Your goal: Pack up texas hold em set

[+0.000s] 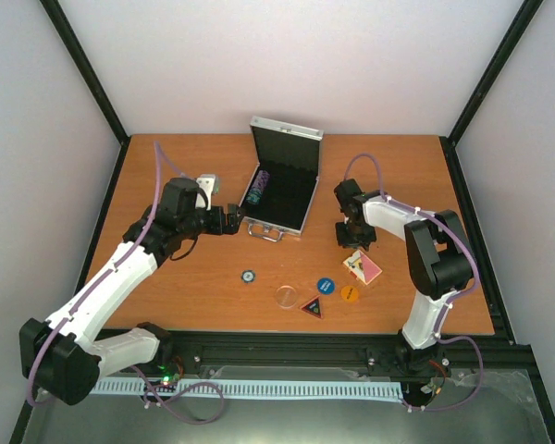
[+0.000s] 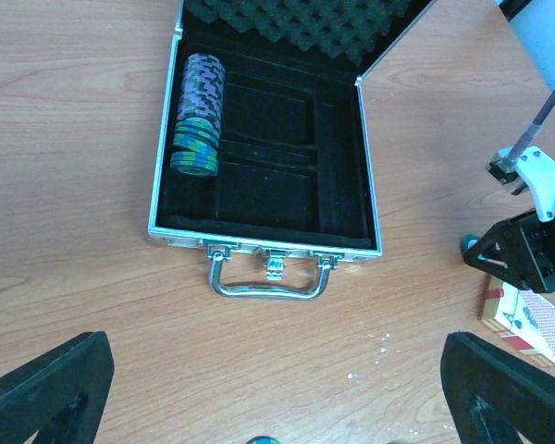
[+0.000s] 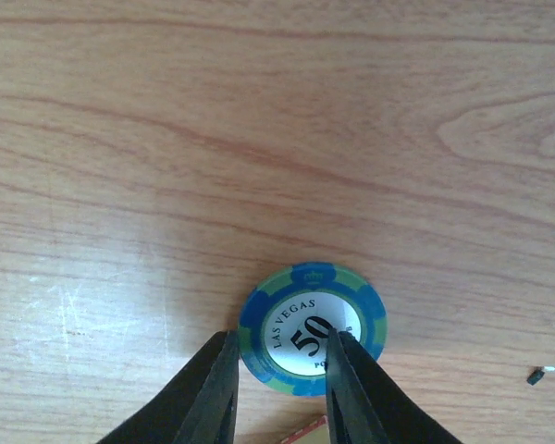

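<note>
Wooden surface [image 1: 166, 277] carried the set. Nearest, well in front of the small open silver aluminium case [image 2: 268, 243], lay a black triangular button [image 1: 313, 306] and blue [image 1: 326, 286] and orange [image 1: 350, 292] round buttons. Front-right of the case sat the red-backed card box [image 1: 363, 267]. There too the right hand [image 3: 280, 338] held its fingers a narrow gap apart over a blue-and-green "50" poker chip [image 3: 312, 328]; whether they clamped it could not be told. The left hand [image 1: 233, 220] hung just left of the case's handle, fingers wide apart. A row of chips [image 2: 199, 111] partly filled the case's left slot.
</note>
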